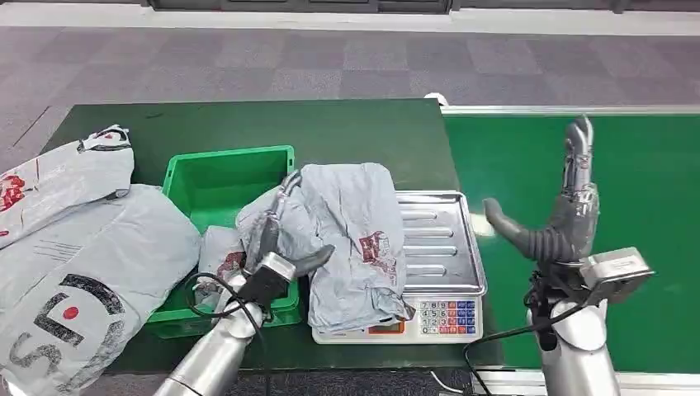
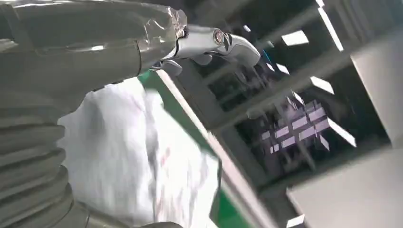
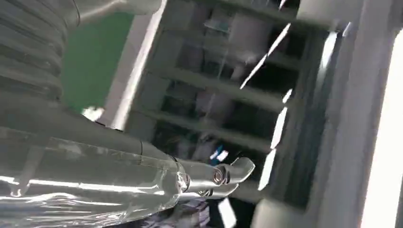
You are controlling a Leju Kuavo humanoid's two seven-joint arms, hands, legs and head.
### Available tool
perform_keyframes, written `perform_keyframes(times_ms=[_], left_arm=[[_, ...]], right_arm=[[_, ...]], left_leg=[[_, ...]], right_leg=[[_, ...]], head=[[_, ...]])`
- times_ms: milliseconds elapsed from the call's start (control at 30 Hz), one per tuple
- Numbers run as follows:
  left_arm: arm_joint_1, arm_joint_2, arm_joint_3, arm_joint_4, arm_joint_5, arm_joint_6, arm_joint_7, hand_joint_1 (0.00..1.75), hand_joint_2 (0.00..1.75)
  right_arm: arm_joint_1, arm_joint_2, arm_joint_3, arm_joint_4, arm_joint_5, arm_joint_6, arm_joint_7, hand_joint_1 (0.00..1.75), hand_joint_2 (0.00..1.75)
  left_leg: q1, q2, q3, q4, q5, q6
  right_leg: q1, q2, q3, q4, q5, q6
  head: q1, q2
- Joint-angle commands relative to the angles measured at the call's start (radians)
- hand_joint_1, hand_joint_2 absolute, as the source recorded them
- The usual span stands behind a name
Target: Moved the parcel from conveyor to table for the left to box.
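Parcel [image 1: 351, 239], a grey poly bag w/ a red print, lies draped over the scale [image 1: 433, 247]. Its long axis runs front-to-back from the robot, far end toward the table's back, near end hanging over the scale's front-left corner. Its left flap bulges toward the green bin [image 1: 223, 181]. Red print on it too small to read.

Left hand [image 1: 276, 239] is on the parcel's left edge, fingers laid up along the flap and thumb out over the fold, but it isn't gripping the parcel. In the left wrist view the white-grey bag [image 2: 138, 156] sits just beside the ribbed cover; fingers there are blurred.

Right hand [image 1: 561, 206] is up over the green conveyor [image 1: 644, 206], well apart from the parcel, fingers straight up, thumb spread to the side, holding nothing. Right wrist view shows the fingers [image 3: 204, 178] against a dark background with lights, blurred.

Edges: scale sits at the table's front-right, its right side near the conveyor's white rim. Steel pan's right half is bare. Keypad [image 1: 450, 316] w/ red and blue keys shows at the front, digits not legible. Bin is just left of the parcel, touching it or nearly so, w/ another grey bag [image 1: 219, 252] inside. Bare dark table [image 1: 330, 124] lies behind the bin and scale.

Left of the bin, two more grey bags: nearer one [image 1: 78, 280] w/ big black letters and a red dot, not readable; farther one [image 1: 58, 177] w/ a red mark.
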Motion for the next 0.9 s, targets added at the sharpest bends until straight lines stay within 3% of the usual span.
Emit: perform_keyframes(times_ms=[33,100,133,200,467,500,533,567,900], left_arm=[[-0.102,0.032,-0.199,0.195,-0.103,-0.066,0.005,0.0,1.75],[-0.126,0.005,-0.181,0.263,-0.175,-0.112,0.013,0.0,1.75],[-0.142,-0.007,-0.19,0.3,-0.239,-0.145,0.059,0.0,1.75],[-0.164,-0.024,-0.185,0.346,-0.305,-0.18,0.105,0.0,1.75],[-0.23,-0.058,-0.152,0.459,-0.397,-0.28,0.192,0.0,1.75],[-0.243,-0.063,-0.147,0.475,-0.4,-0.295,0.196,0.07,1.75],[-0.25,-0.067,-0.138,0.487,-0.401,-0.3,0.193,1.27,1.75],[-0.252,-0.068,-0.131,0.488,-0.393,-0.317,0.174,1.75,1.75],[-0.234,-0.07,-0.048,0.445,-0.343,-0.343,0.097,1.75,1.75]], right_arm=[[-0.066,0.149,-0.184,0.492,0.151,-0.218,-0.009,0.0,1.75],[-0.065,0.142,-0.157,0.568,0.144,-0.234,-0.009,0.0,1.75],[-0.069,0.132,-0.131,0.614,0.213,-0.336,-0.009,0.0,1.75],[-0.054,0.124,-0.105,0.582,0.14,-0.271,-0.009,0.0,1.75],[-0.065,0.157,-0.178,0.577,0.215,-0.239,-0.009,0.0,1.75],[-0.063,0.16,-0.188,0.576,0.221,-0.238,-0.009,0.0,1.75],[-0.058,0.164,-0.195,0.566,0.227,-0.23,-0.009,0.0,1.75],[-0.053,0.166,-0.197,0.562,0.231,-0.229,-0.009,0.0,1.75],[-0.051,0.206,-0.257,0.522,0.266,-0.179,-0.009,0.0,1.75]], left_leg=[[0.001,0.0,0.003,-0.002,0.0,-0.002],[0.003,0.001,0.006,-0.003,0.0,-0.002],[0.004,0.001,0.007,-0.005,0.001,-0.002],[0.003,0.0,0.005,-0.004,0.001,-0.002],[0.002,0.001,0.002,-0.002,0.001,-0.003],[0.001,-0.001,0.002,0.0,0.001,-0.002],[0.002,-0.002,0.001,-0.001,0.002,-0.002],[0.001,-0.002,0.001,-0.001,0.002,-0.001],[0.001,-0.001,0.002,-0.001,0.006,-0.001]], right_leg=[[0.001,0.0,0.003,-0.002,0.0,-0.001],[0.003,0.001,0.007,-0.006,0.002,-0.001],[0.004,0.001,0.008,-0.008,0.003,-0.002],[0.003,0.0,0.007,-0.006,0.002,-0.001],[0.002,0.001,0.003,-0.003,0.002,-0.001],[0.001,-0.001,0.003,-0.001,0.001,-0.001],[0.002,-0.002,0.003,-0.002,0.001,-0.001],[0.001,-0.003,0.003,-0.001,0.001,0.0],[0.001,-0.002,0.003,-0.002,0.005,0.0]], head=[[0.0,0.0],[0.0,0.0],[0.0,0.0],[0.0,0.0],[0.0,0.0],[0.0,0.0],[0.0,0.0],[0.0,0.0],[0.0,0.0]])
